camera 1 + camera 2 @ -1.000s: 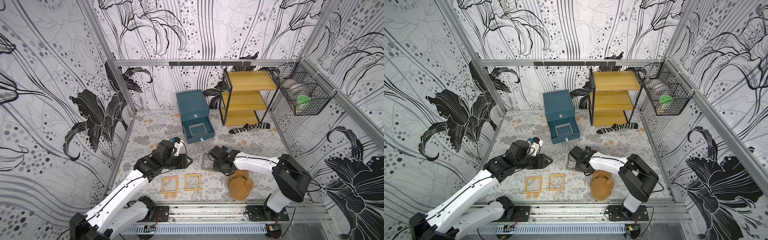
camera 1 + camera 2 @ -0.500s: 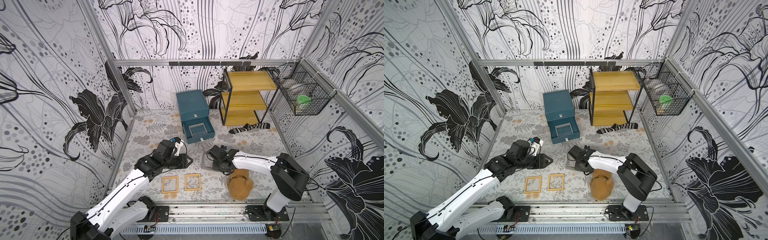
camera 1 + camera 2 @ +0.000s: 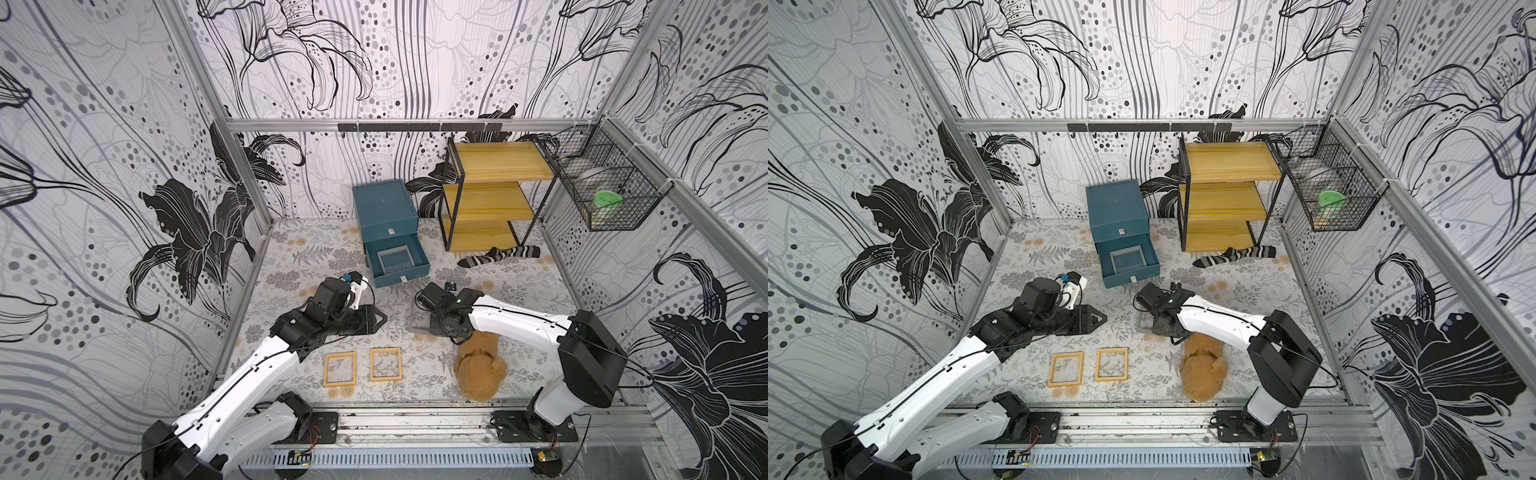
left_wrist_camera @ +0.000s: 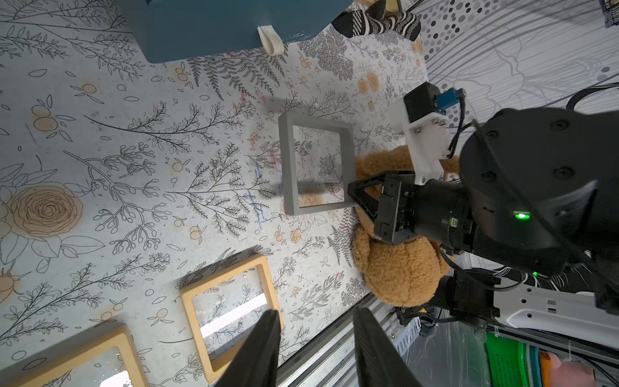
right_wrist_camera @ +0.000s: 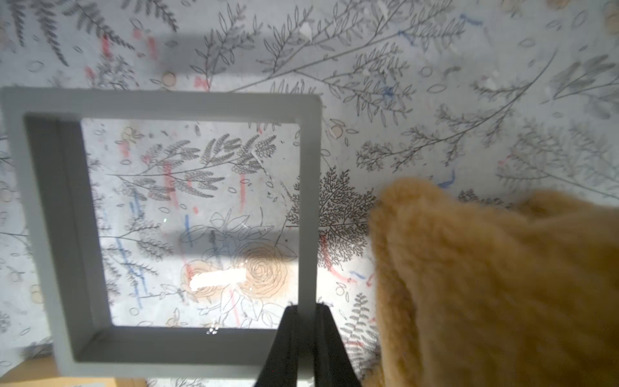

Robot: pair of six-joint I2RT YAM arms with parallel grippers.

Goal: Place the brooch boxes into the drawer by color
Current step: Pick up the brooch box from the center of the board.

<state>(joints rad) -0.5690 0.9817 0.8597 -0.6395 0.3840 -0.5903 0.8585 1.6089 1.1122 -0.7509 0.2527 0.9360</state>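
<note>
A grey brooch box (image 5: 167,104) hangs tilted just above the mat, and my right gripper (image 5: 306,310) is shut on its thin side near a corner. The left wrist view shows this box (image 4: 288,167) beside the teddy bear. Left of it, my left gripper (image 3: 380,320) hovers open and empty. Two yellow-tan brooch boxes (image 3: 340,369) (image 3: 385,364) lie flat near the front edge. At the back, the teal chest (image 3: 384,208) has its lower drawer (image 3: 390,281) pulled out, and another grey box (image 3: 392,250) lies inside.
A brown teddy bear (image 3: 482,365) lies under my right forearm, close to the held box. A striped sock (image 3: 498,254) lies in front of the yellow shelf rack (image 3: 490,195). A wire basket (image 3: 606,195) hangs on the right wall.
My right jaws have closed a little tighter on the grey box's side. The left arm has not visibly moved.
</note>
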